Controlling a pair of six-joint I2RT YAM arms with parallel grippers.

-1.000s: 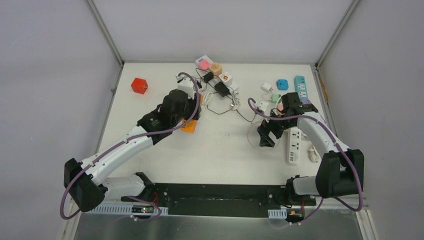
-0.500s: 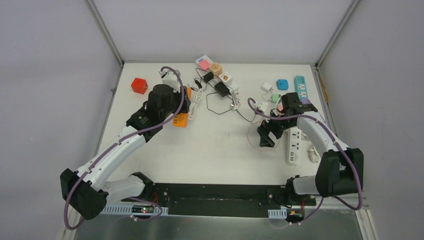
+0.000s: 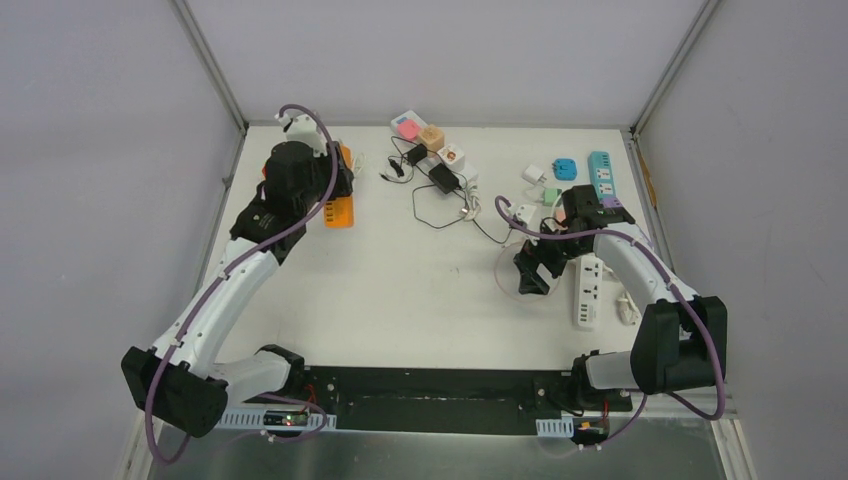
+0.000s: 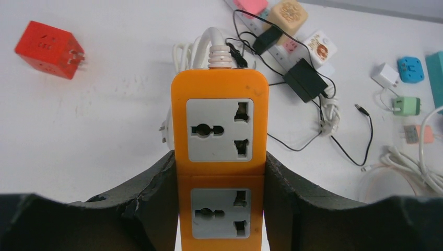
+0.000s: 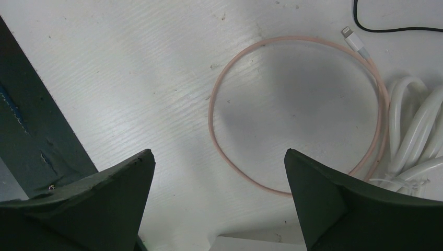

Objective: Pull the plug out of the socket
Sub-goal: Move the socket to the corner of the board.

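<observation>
**Left arm swings the orange power strip (image 4: 219,83) to the far-left back of the table (image 3: 400,300).**
In the last second the left gripper (image 4: 219,157), clamped on the strip's sides, has moved it from mid-table to beside the red cube adapter (image 4: 47,49). Both sockets seen from the wrist are empty, so the plug looks already out, and this reads as setting the strip aside. The right gripper (image 5: 218,154) has not moved; its jaws are wide apart and empty over the pink cable loop (image 5: 211,104).
</observation>
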